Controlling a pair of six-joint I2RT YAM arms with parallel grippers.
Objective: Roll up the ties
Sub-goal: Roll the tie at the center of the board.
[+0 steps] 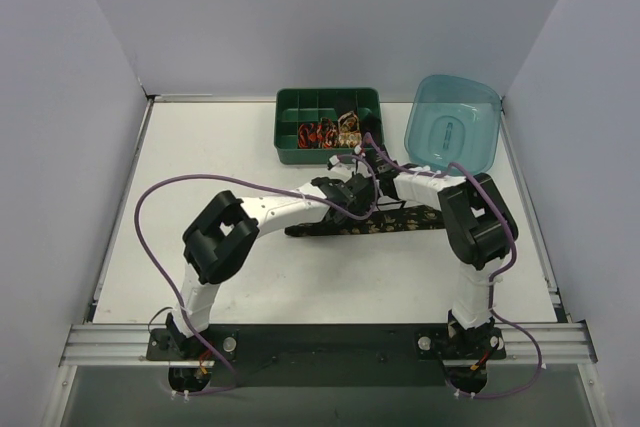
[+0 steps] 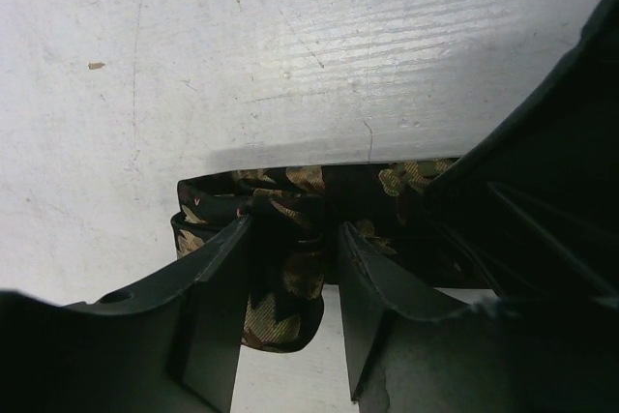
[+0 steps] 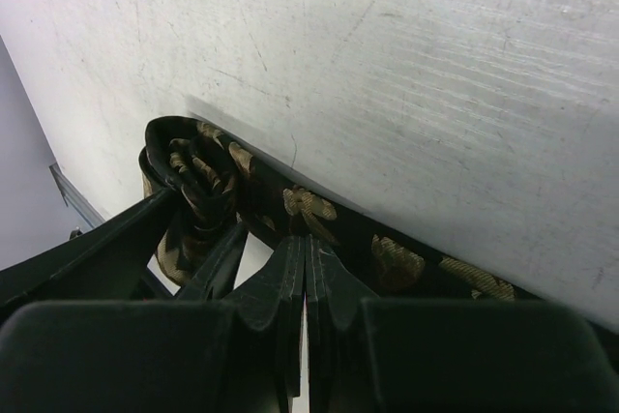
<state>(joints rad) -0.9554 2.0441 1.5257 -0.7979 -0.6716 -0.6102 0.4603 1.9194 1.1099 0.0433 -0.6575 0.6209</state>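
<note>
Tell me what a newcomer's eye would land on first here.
A long black tie with gold motifs lies across the middle of the table, with the left arm and right arm meeting over it. At the far edge, a dark green tray holds small rolled ties, and a translucent teal tub sits to its right.

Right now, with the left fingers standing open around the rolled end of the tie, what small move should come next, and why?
Probably close the left gripper on the rolled end and turn it further along the strip. The tie is coiled only at that end, and most of it lies flat on the table. The right gripper, shut, stands beside the coil and seems to steady the strip.
</note>
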